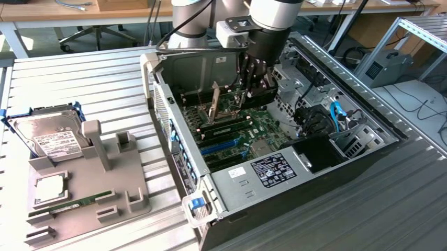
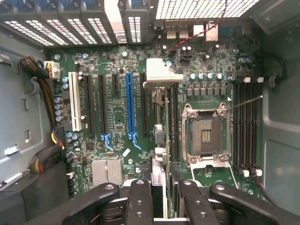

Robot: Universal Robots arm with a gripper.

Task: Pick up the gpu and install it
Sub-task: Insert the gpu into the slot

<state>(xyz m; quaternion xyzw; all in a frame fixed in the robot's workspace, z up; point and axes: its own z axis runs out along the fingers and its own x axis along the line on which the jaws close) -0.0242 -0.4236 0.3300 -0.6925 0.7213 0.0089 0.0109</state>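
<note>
I've got the gpu pinched edge-on in my gripper, hanging below the fingertips over the motherboard. Risk: I miss the slot and its edge strikes the empty CPU socket alongside.

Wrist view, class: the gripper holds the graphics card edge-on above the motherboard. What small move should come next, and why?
Probably lower it slowly, straight down. The gripper is shut on the graphics card, which hangs edge-on above the motherboard, beside the long blue slot and seemingly not yet seated.
</note>
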